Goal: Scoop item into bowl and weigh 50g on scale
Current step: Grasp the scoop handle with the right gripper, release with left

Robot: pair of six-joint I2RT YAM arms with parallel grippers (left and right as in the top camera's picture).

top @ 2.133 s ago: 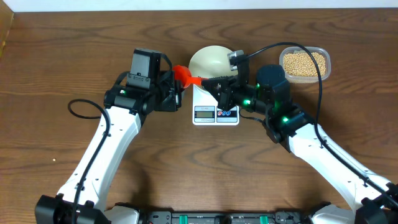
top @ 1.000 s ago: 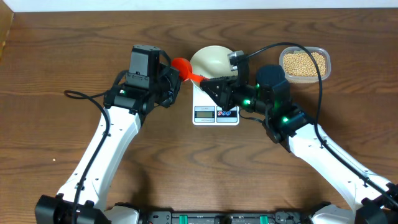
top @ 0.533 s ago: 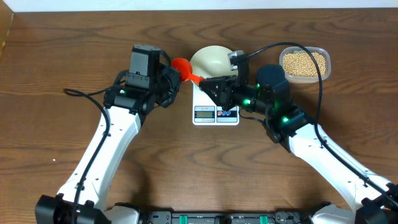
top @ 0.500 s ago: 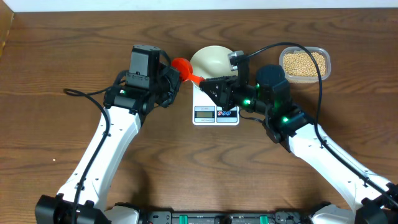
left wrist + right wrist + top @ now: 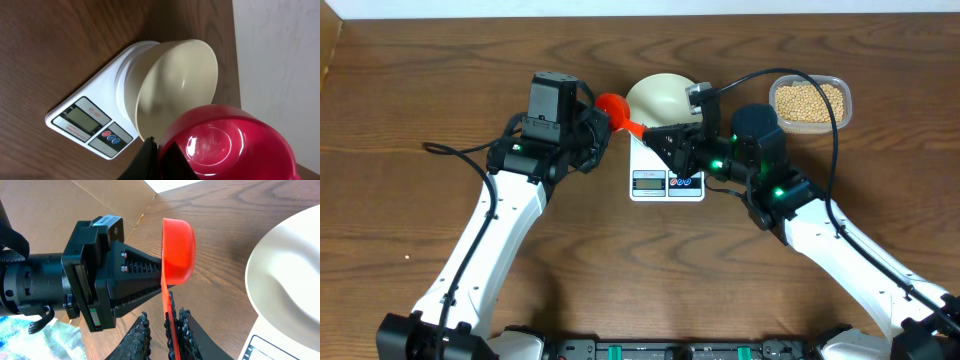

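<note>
Near the far edge of the brown wooden table (image 5: pixel 420 80), at its middle, one small white rectangular kitchen scale (image 5: pixel 667 183) carries one round cream-white bowl (image 5: pixel 660 97). Toward the far right corner, well apart from the bowl, stands one clear rounded-rectangular plastic tub (image 5: pixel 847 100). All the small round tan-yellow beans (image 5: pixel 808 100) lie in it, a packed layer too many to count. One red plastic scoop (image 5: pixel 611 105) hangs just left of the bowl, between the two arms.

Only the overhead view shows the tub and beans. The left wrist view gives the scale's grey display and three round buttons, one red and two blue, most plainly, though the digits cannot be read. It also looks into the bowl's smooth cream inside, with the scoop's glossy cup close in front.

The right wrist view shows the grips. The left gripper (image 5: pixel 152 280) has its jaws together in a black wedge, its tip hidden behind the cup. The scoop's thin handle runs between the fingers of the right gripper (image 5: pixel 162 330), which stand narrowly apart; whether they clamp it I cannot tell.
</note>
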